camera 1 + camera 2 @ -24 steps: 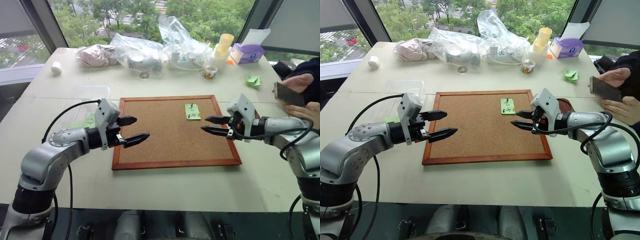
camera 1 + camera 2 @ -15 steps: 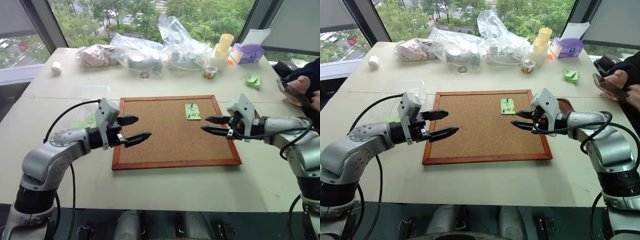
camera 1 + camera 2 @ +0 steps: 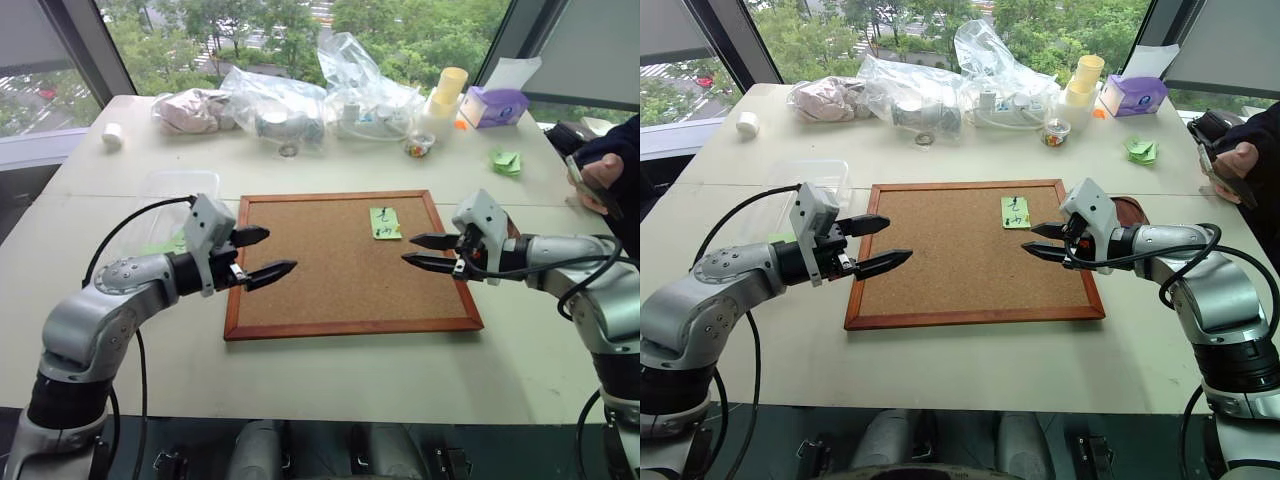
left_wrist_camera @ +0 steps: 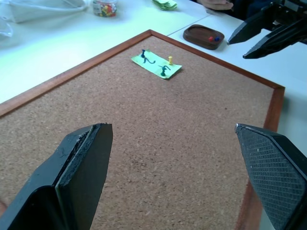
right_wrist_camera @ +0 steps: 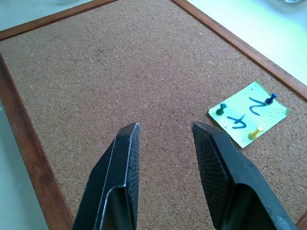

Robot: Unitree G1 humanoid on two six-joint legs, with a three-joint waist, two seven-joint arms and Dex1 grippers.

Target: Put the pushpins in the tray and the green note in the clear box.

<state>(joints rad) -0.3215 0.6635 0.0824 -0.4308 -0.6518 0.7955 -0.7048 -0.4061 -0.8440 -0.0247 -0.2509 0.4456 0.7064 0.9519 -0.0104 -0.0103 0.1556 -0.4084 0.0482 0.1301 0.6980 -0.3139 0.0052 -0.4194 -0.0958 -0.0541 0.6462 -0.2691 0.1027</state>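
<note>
The green note (image 3: 385, 222) lies on the corkboard (image 3: 330, 290) near its far right corner. Three pushpins hold it down: blue (image 5: 272, 98), green (image 5: 221, 109) and yellow (image 5: 256, 132). The dark red-brown tray (image 4: 204, 37) sits just off the board's right edge with a red and a blue pin in it, and my right arm partly hides it in the eye views. The clear box (image 3: 175, 188) stands left of the board. My left gripper (image 3: 280, 251) hovers open over the board's left edge. My right gripper (image 3: 408, 249) hovers open over the right side, just short of the note, with nothing between its fingers.
Along the table's far side lie crinkled plastic bags (image 3: 290, 100), stacked yellow cups (image 3: 448, 90), a purple tissue box (image 3: 492, 105), a small jar (image 3: 418, 148), crumpled green paper (image 3: 506, 161) and a white roll (image 3: 112, 136). A person's hand holding a phone (image 3: 600, 180) shows at the right edge.
The person's hand with the phone has drawn back toward the right edge. Both grippers hover almost where they were.
</note>
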